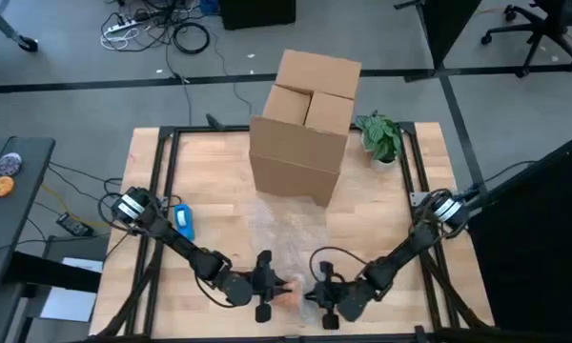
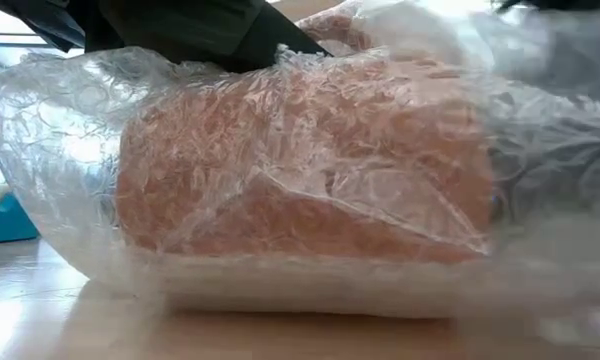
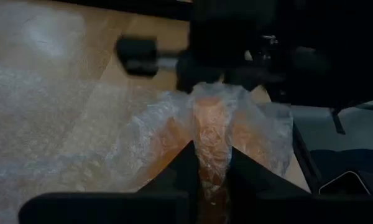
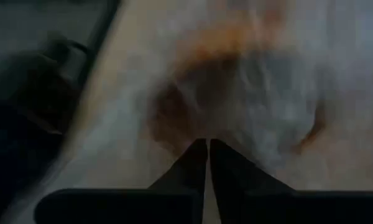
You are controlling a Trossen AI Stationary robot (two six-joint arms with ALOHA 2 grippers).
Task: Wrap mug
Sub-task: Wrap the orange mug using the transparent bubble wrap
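Observation:
An orange mug (image 2: 300,170) lies on its side near the table's front edge, swathed in clear bubble wrap (image 2: 60,150). From above, the mug (image 1: 292,294) shows as an orange spot between my two grippers. More of the wrap (image 1: 286,233) is spread on the table toward the box. My left gripper (image 1: 275,286) is on the mug's left, shut on a ridge of wrap. On the mug's right, my right gripper (image 1: 316,292) has its fingers (image 4: 196,155) shut, their tips right at the wrapped mug (image 4: 236,87). My left gripper pinches a gathered ridge of bubble wrap (image 3: 211,134) between its two fingers, coming in low from the table's left. The ridge stands up over the orange mug beneath it. The mug stays on the table. My right gripper's shut fingertips are at the wrap; whether they touch it, I cannot tell.
An open cardboard box (image 1: 305,129) stands at the table's far middle, with a small potted plant (image 1: 381,138) to its right. A blue object (image 1: 184,221) lies by the left arm. The table's front edge is just in front of both grippers.

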